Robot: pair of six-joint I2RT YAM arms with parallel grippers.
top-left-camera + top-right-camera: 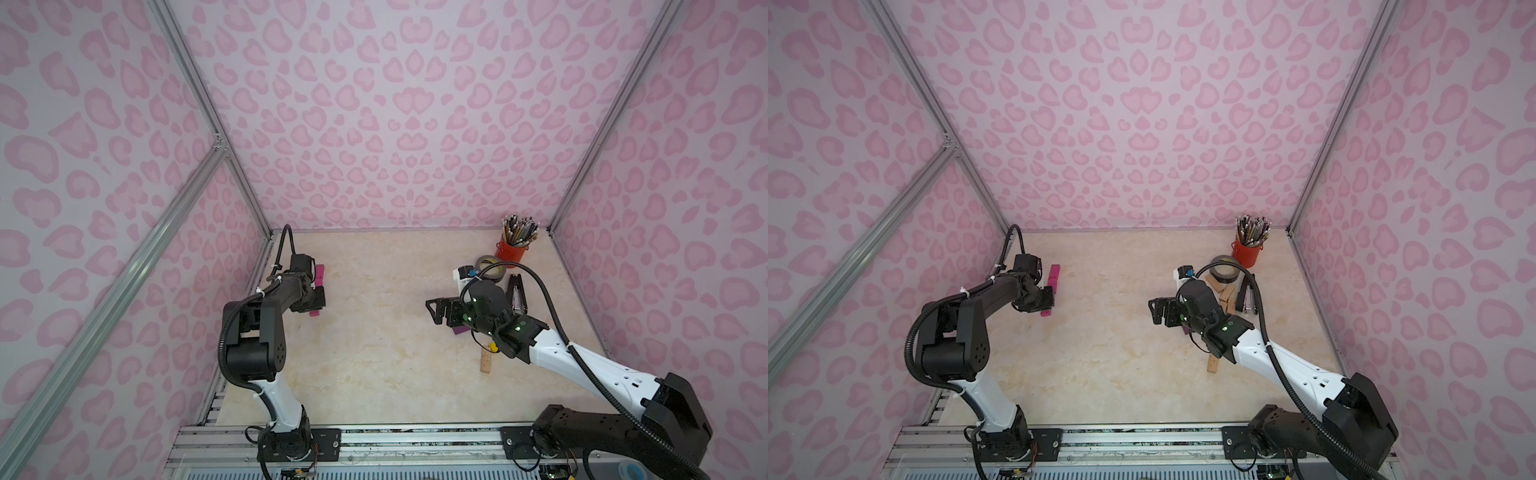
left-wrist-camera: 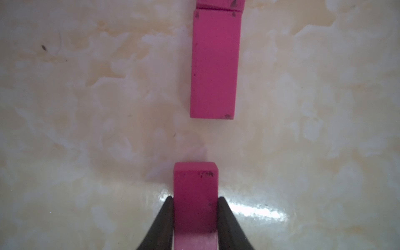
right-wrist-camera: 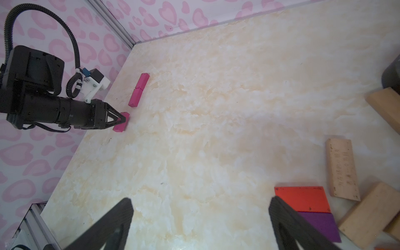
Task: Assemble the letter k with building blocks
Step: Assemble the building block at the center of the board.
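We find the left end effector clamped on one magenta block, with its two fingers pressed against the block's long sides. This held block sits low over the worktop, near the worktop's left edge; we cannot tell whether it touches the surface. Just beyond it, across a bare gap, two further magenta blocks lie flat, butted end to end in a straight row. The held block is roughly in line with that row, slightly offset to one side. The right end effector has its jaws wide apart with nothing between them, above the worktop and well apart from the magenta row. Beside one of its fingers lie a red block and a purple block, touching along an edge, with plain wood blocks just beyond them. In a top view, these wood blocks lie just beside a grey tape roll and a black stapler.
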